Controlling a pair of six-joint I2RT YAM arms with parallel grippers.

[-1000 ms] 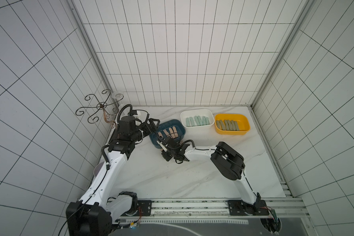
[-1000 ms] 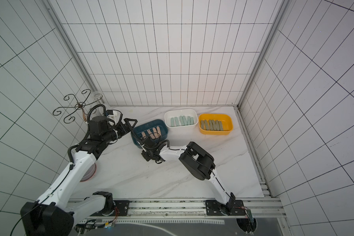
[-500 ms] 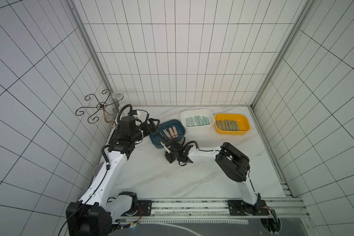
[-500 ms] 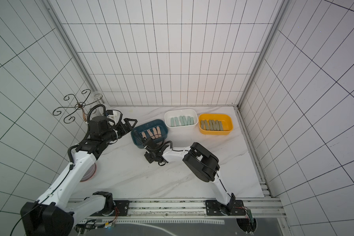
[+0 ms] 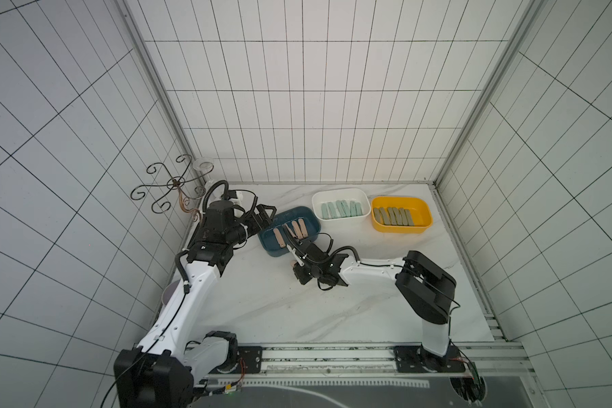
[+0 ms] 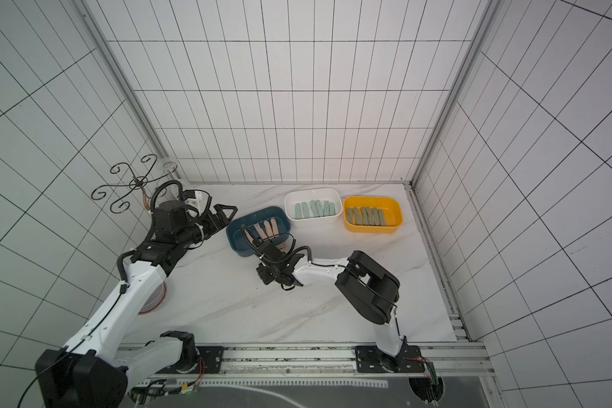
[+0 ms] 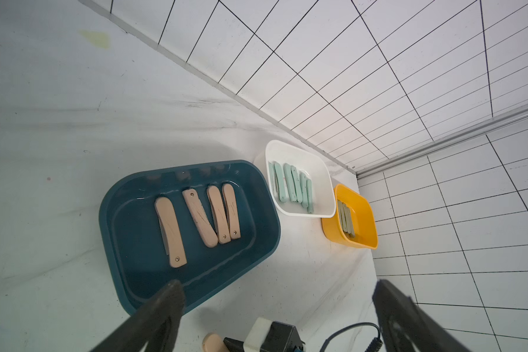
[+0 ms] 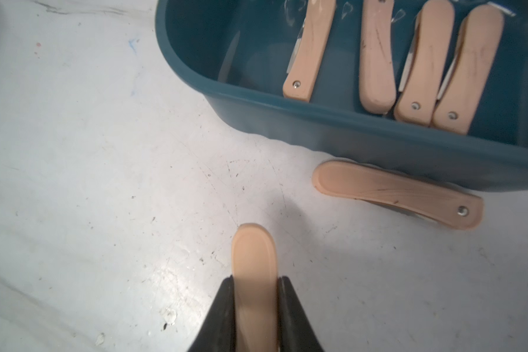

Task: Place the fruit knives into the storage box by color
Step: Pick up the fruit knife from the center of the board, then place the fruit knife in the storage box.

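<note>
Peach-pink fruit knives (image 7: 195,219) lie in the blue storage box (image 5: 266,243), mint-green ones (image 5: 340,209) in the white box (image 5: 340,192), and olive-grey ones (image 5: 393,216) in the yellow box (image 5: 400,229). My right gripper (image 8: 255,279) is shut on a peach-pink knife (image 8: 253,256), low over the table just in front of the blue box (image 8: 287,122). Another peach-pink knife (image 8: 397,193) lies on the table against that box's front wall. My left gripper (image 7: 276,289) hangs open and empty by the blue box's left end.
A black wire stand (image 5: 172,183) and a glass (image 5: 203,165) stand in the back left corner. A round cup (image 6: 156,300) sits under the left arm. Tiled walls close in the back and both sides, and a metal rail (image 5: 333,356) runs along the front.
My right gripper has drawn back a little from the blue box toward the front, and its jaws have closed on the peach-pink knife. The left arm has stayed still.
</note>
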